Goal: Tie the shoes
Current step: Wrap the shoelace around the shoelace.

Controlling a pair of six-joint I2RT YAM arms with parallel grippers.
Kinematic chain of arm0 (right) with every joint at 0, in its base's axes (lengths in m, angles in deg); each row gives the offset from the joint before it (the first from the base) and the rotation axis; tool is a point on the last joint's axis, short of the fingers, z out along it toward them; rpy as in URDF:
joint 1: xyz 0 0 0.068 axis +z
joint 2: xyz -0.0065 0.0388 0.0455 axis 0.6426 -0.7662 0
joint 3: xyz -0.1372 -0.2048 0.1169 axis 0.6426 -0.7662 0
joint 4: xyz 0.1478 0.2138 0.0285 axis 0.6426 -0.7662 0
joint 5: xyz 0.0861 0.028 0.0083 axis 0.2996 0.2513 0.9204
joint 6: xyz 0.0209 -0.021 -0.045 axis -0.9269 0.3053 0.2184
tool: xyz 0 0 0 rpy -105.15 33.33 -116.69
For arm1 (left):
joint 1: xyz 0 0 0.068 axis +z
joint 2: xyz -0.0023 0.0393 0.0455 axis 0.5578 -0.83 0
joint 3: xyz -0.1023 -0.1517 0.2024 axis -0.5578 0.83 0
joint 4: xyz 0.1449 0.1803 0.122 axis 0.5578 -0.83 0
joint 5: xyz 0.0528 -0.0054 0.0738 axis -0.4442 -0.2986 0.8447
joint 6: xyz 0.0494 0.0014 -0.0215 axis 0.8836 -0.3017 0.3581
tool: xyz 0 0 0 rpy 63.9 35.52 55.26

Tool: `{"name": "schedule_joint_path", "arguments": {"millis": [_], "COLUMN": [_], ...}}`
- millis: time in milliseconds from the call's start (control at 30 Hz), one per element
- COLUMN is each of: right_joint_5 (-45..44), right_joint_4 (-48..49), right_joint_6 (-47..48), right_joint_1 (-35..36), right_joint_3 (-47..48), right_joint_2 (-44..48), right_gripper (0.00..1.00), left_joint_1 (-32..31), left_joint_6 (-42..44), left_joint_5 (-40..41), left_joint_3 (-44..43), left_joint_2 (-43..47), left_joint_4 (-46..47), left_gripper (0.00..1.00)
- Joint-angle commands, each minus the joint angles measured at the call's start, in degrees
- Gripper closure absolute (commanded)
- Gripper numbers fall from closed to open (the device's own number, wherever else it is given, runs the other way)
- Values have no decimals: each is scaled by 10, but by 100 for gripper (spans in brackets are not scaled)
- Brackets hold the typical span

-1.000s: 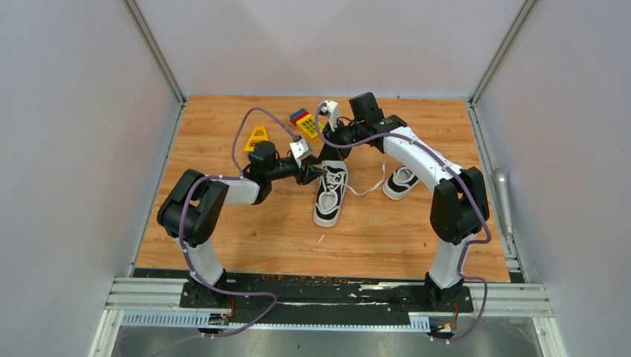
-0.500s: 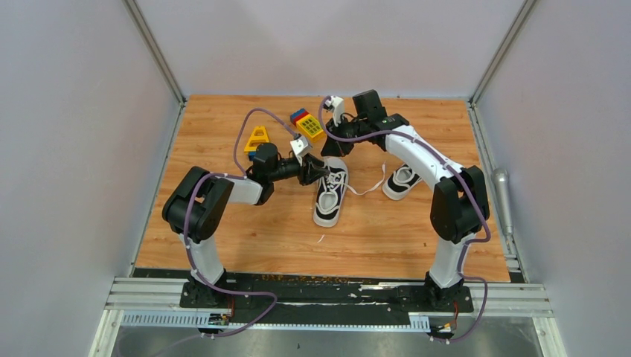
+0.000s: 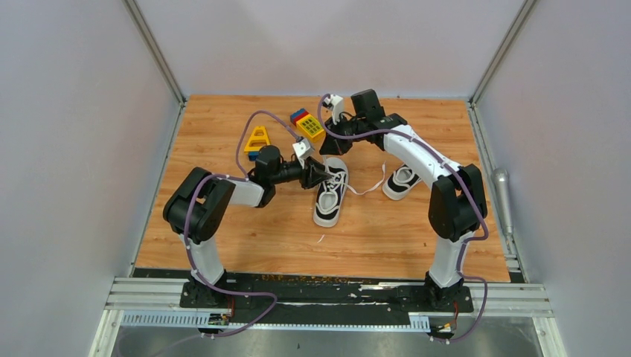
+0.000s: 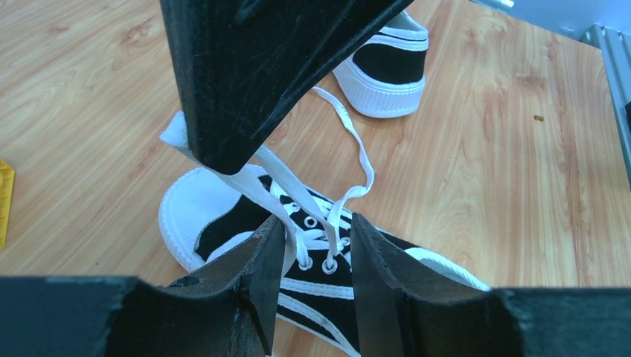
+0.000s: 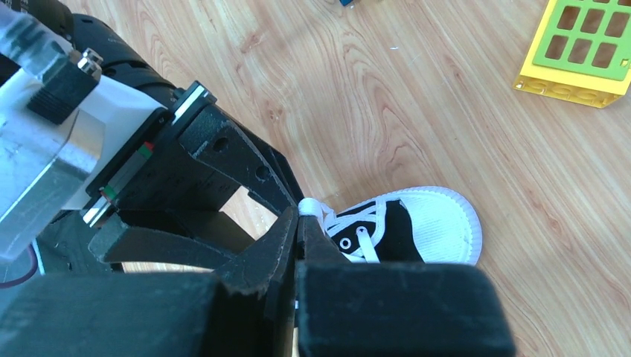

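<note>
Black canvas with a white rubber sole and white toe cap: one small sneaker [image 3: 328,199] lies near the middle of the light wooden table [image 3: 387,238], toe towards the far edge, its laces undone. A flat white lace [image 4: 257,186] rises from its eyelets, drawn up and to the toe side. A further strand [image 4: 359,152] loops loosely away over the wood towards the second matching black and white sneaker [image 3: 402,181], which sits to the right, a little apart from the first.

The right gripper [image 5: 300,216] reaches down from the far side over the toe end. Its fingers are pressed tight together, pinching the raised lace at their tips. The left gripper [image 4: 312,253] comes in low from the left, level with the laced part of the first sneaker. Its fingers [image 4: 266,260] stand partly apart, with lace strands running up through the gap between them. They do not appear to press on the strands.

Beyond the shoes, towards the far edge, lie three toy blocks:
- a yellow block with a green grid top [image 3: 309,128];
- a red and blue block [image 3: 299,116] just behind it;
- a yellow triangular block [image 3: 257,138], farther left.

A grey metal cylinder [image 3: 501,193] lies off the wood, along the right-hand rail.
</note>
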Motion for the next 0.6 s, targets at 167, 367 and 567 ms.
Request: {"name": "schedule_joint_path", "arguments": {"millis": [167, 367, 567], "right_joint_5": [-6, -7, -8], "right_joint_4": [39, 39, 39], "right_joint_6": [-27, -29, -32], "right_joint_1": [-2, -5, -15], "right_joint_3": [26, 22, 18], "right_joint_2": [6, 9, 9], "right_gripper": [100, 100, 100], "left_joint_1": [-25, -25, -25], "left_joint_6": [-19, -15, -22], "left_joint_5": [51, 56, 54], "left_joint_3": [-9, -17, -26], "left_joint_2": [11, 4, -3], "left_joint_4": [2, -14, -21], "left_gripper": [58, 64, 80]}}
